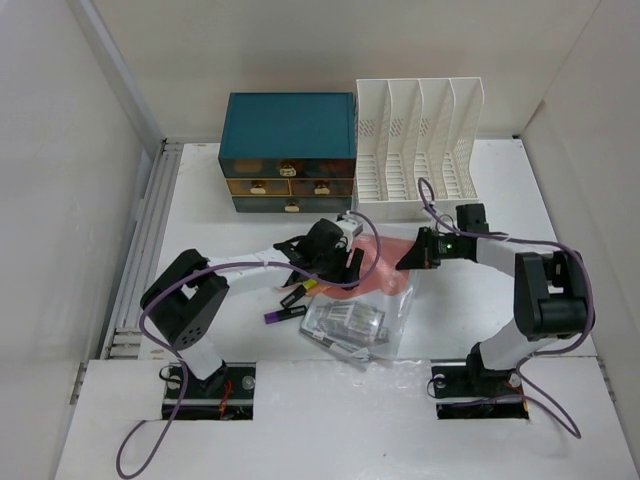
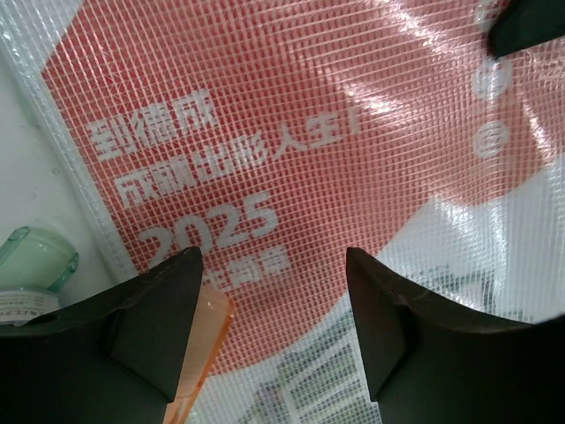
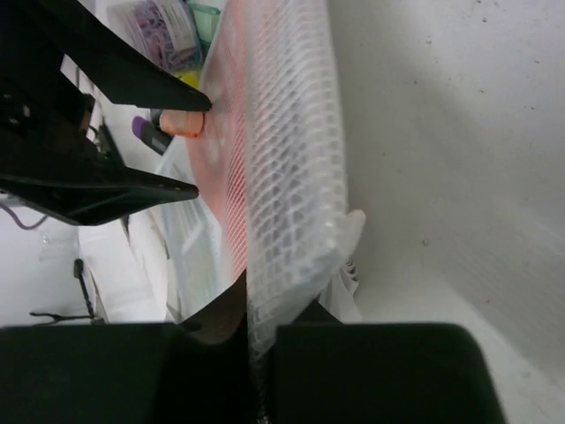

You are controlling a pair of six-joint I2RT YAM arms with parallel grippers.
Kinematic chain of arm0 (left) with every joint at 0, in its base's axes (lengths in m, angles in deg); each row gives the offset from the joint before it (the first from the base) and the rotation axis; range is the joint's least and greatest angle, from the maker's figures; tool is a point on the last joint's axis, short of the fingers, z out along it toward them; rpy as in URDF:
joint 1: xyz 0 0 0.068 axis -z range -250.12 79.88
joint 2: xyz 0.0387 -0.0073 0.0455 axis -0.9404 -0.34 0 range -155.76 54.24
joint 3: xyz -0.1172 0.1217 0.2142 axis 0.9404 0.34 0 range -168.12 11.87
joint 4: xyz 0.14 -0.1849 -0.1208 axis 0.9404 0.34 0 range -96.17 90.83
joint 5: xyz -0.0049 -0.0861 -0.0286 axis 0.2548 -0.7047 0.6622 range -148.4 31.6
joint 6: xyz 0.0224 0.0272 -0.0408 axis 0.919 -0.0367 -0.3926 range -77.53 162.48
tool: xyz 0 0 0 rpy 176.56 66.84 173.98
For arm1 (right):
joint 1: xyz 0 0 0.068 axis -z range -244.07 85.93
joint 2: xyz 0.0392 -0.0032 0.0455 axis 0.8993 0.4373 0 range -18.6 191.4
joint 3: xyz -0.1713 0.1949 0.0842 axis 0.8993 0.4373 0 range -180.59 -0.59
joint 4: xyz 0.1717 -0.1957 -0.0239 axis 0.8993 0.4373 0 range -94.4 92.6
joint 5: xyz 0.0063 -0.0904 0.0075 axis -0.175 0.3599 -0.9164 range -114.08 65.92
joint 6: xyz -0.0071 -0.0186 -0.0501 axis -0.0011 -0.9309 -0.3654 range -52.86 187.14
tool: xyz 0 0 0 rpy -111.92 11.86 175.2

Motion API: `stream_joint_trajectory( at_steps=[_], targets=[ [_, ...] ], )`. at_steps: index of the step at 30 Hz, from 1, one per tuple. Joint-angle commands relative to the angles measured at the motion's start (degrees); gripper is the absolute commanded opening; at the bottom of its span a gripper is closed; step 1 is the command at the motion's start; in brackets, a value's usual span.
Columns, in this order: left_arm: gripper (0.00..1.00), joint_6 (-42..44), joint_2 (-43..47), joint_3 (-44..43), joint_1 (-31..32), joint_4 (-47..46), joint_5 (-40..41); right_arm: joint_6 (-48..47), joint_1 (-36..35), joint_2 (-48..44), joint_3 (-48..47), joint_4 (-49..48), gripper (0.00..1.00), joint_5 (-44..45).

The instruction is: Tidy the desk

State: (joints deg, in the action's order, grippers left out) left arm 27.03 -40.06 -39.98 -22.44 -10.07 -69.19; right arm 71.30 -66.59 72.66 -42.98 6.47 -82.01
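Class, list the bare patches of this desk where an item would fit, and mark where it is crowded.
Free: desk left of the drawers; the strip between pouch and right arm. Crowded: the centre, before the drawers, around pouch and markers.

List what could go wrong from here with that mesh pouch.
Right gripper jaws pinch only the edge of the mesh pouch: it may slip when lifted.
Left gripper jaws stand apart over the pouch: closing could tug against that grip.
Dragging could sweep the purple marker beside it.
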Motion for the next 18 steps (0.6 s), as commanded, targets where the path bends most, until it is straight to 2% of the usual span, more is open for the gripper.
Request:
stream_joint_trajectory(
  at_steps=[1,6,12,16,18],
  targets=[
    [0.63,0.32,1.22,-2.55,0.40,0.30,1.21,-1.00,1.64,-3.81,-1.73,-1.56,0.00,-2.72],
    [0.64,0.32,3.15,-2.55,0.40,0.30,2.34,-3.98,5.77,-10.47,-2.96,1.33,0.00,-1.58],
    [0.82,0.85,8.16,-3.16,0.40,0.83,4.46,-11.35,6.48,-21.89,-8.57,9.06,0.00,0.27],
    [0.85,0.85,10.89,-4.21,-1.00,0.83,4.46,-16.97,6.48,-28.31,-15.51,14.08,0.00,5.36],
    [0.85,0.85,11.51,-4.92,-1.79,0.83,3.76,-17.52,5.95,-30.52,-18.59,14.09,0.00,10.80]
  ],
)
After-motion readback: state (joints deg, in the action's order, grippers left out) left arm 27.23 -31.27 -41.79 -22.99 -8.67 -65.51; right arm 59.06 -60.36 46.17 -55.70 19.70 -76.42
